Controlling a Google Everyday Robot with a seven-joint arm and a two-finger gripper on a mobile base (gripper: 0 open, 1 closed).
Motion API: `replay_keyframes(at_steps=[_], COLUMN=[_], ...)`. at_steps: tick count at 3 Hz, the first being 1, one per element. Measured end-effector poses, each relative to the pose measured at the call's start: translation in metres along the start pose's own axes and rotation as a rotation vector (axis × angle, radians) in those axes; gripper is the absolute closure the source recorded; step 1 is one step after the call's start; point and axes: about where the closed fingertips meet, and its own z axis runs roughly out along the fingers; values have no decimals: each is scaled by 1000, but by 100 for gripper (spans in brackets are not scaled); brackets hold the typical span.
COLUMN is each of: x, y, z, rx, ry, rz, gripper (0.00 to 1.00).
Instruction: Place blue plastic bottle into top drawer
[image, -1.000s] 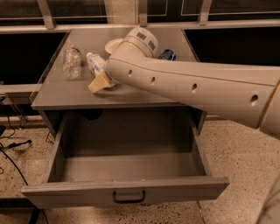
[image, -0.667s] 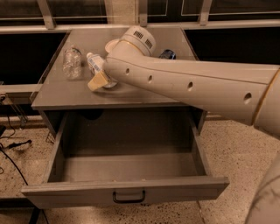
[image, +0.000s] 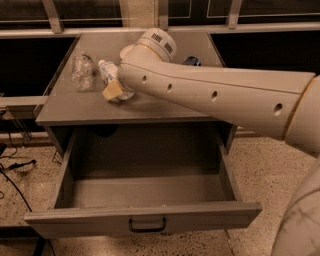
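Bench (image: 75, 107) top, grey and flat, fills the upper middle of the frame, and the blue plastic bottle (image: 107, 71) lies on it left of centre, its white cap towards the upper left and its clear far end showing just below the arm. The cream arm (image: 215, 97) comes in from the right edge and slants up across the bench, ending at the tool (image: 116, 90), which sits low over the bottle's label end, touching or very nearly touching it. I cannot tell how wide the tool stands or whether it has hold of the bottle. A wrinkled clear bottle (image: 82, 72) lies just left of the blue plastic bottle. Behind the arm, at upper centre, peeps what may be a blue can (image: 191, 61). Below the bench, the top drawer (image: 145, 216) is pulled well out towards the bottom of the frame, with its black handle (image: 147, 225) at the middle of the front panel.
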Motion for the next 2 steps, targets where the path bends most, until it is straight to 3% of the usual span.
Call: replay_keyframes(at_steps=[2], x=[0], y=[0], z=[0], rx=[0], ry=[0], rz=[0], gripper=[63])
